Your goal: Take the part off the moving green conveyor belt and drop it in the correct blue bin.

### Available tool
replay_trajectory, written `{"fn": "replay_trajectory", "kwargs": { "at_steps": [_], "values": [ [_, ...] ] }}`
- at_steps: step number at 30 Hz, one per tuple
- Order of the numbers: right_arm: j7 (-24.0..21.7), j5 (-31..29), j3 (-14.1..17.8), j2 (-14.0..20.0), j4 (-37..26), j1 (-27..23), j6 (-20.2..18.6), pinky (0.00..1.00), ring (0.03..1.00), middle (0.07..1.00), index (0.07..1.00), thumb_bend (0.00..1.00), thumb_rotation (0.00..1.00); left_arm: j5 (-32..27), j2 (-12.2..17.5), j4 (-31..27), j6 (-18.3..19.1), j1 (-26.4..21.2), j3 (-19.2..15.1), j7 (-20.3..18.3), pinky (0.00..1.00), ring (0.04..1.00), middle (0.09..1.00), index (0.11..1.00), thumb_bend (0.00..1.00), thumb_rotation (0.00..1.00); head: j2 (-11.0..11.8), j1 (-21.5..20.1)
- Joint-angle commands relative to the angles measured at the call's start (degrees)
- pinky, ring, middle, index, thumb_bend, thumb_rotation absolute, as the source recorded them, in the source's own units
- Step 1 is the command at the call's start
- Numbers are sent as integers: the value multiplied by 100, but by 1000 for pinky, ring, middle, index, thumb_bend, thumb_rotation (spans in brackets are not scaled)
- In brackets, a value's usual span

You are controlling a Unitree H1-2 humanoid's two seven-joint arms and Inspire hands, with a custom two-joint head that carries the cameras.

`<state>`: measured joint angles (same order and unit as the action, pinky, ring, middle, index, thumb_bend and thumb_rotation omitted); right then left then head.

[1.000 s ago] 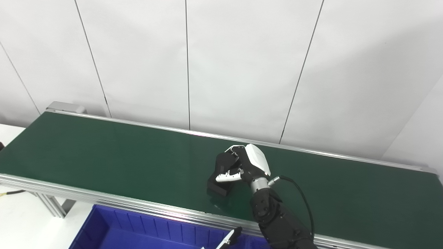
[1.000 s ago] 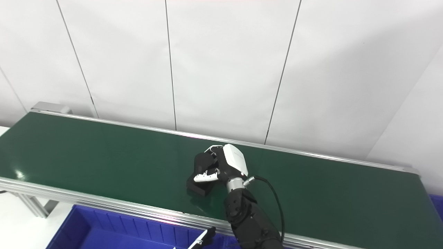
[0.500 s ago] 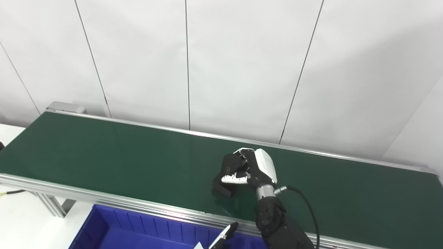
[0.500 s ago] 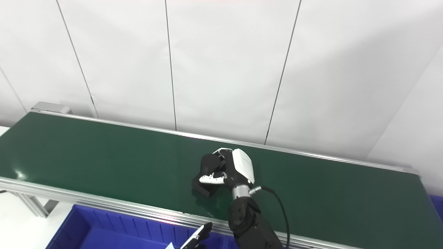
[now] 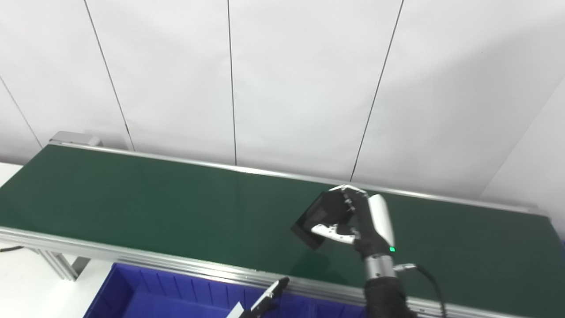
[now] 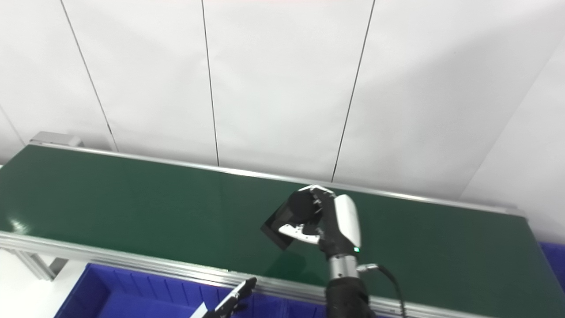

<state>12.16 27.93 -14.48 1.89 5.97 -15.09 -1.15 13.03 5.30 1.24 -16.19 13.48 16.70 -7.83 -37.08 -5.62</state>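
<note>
Black part (image 5: 318, 216) in right hand (image 5: 359, 221)

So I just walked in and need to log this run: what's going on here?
The right robot hand is shut on a black part and holds it tilted above the green conveyor belt; the shadow beneath suggests it is off the surface. A blue bin sits in front of the belt, below its near rail. Only fingertips of the left robot hand show at the bottom edge over that bin, so its state is unclear. The part is not yet dropped.
</note>
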Motion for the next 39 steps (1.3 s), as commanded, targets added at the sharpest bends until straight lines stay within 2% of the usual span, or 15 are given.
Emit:
{"fn": "replay_trajectory", "kwargs": {
  "at_steps": [1, 5, 6, 11, 16, 18, 21, 23, 26, 32, 36, 38, 39],
  "values": [
    [-103, -42, 104, 65, -422, 26, -34, 253, 342, 419, 502, 516, 0, -13, 8, -252, -21, -29, -29, 8, 910, 973, 978, 967, 883, 841, 1, 2],
    [-353, -169, 260, 219, -954, 488, -54, 318, 397, 455, 497, 519, 0, -19, 56, -469, 191, -17, -53, -45, 911, 971, 976, 966, 868, 832, -120, -15],
    [-424, -186, 277, 273, -1079, 614, -40, 329, 407, 462, 496, 519, 0, -33, 66, -528, 234, -15, -61, -55, 911, 971, 976, 966, 864, 829, -226, -24],
    [-730, -215, 301, 484, -1462, 1082, -17, 323, 396, 458, 501, 518, 0, -65, 122, -834, 509, 25, -75, -123, 907, 967, 968, 960, 860, 805, -433, -32],
    [-1229, -189, 265, 702, -1841, 1522, -312, 291, 376, 452, 504, 518, 0, -119, 174, -1136, 831, 34, -66, -263, 923, 975, 977, 968, 827, 640, -538, -23],
    [-1449, -148, 230, 803, -1988, 1672, -461, 340, 416, 474, 497, 518, 0, -162, 188, -1241, 931, 47, -78, -301, 928, 977, 980, 967, 811, 586, -591, -47],
    [-1874, 112, 106, 1041, -2240, 1823, -803, 330, 412, 457, 498, 518, 0, -190, 225, -1345, 1039, 48, -94, -324, 922, 978, 981, 968, 807, 589, -666, -122],
    [-2156, 354, -3, 1217, -2409, 1889, -1023, 268, 344, 420, 502, 516, 0, -193, 244, -1432, 1149, 49, -107, -347, 916, 978, 980, 967, 812, 603, -716, -150],
    [-2464, 582, -114, 1374, -2544, 1957, -1252, 232, 309, 412, 502, 517, 0, -183, 271, -1512, 1217, 47, -134, -373, 895, 975, 978, 966, 819, 633, -759, -183],
    [-2671, 1032, -288, 1454, -2487, 2035, -1427, 260, 341, 409, 494, 518, 0, -179, 275, -1564, 1176, 92, -193, -354, 879, 966, 969, 952, 802, 713, -799, -259],
    [-2880, 1214, -380, 1518, -2437, 2034, -1509, 314, 377, 470, 513, 512, 0, -173, 296, -1613, 1169, 105, -218, -376, 890, 965, 964, 952, 767, 769, -839, -326],
    [-3060, 1353, -432, 1544, -2433, 2018, -1655, 307, 370, 472, 524, 509, 0, -199, 306, -1637, 1189, 105, -228, -392, 892, 964, 962, 952, 758, 781, -852, -361],
    [-3156, 1419, -458, 1553, -2437, 2006, -1745, 269, 387, 487, 506, 510, 0, -212, 308, -1641, 1193, 104, -233, -398, 892, 963, 960, 952, 757, 783, -852, -361]
  ]
}}
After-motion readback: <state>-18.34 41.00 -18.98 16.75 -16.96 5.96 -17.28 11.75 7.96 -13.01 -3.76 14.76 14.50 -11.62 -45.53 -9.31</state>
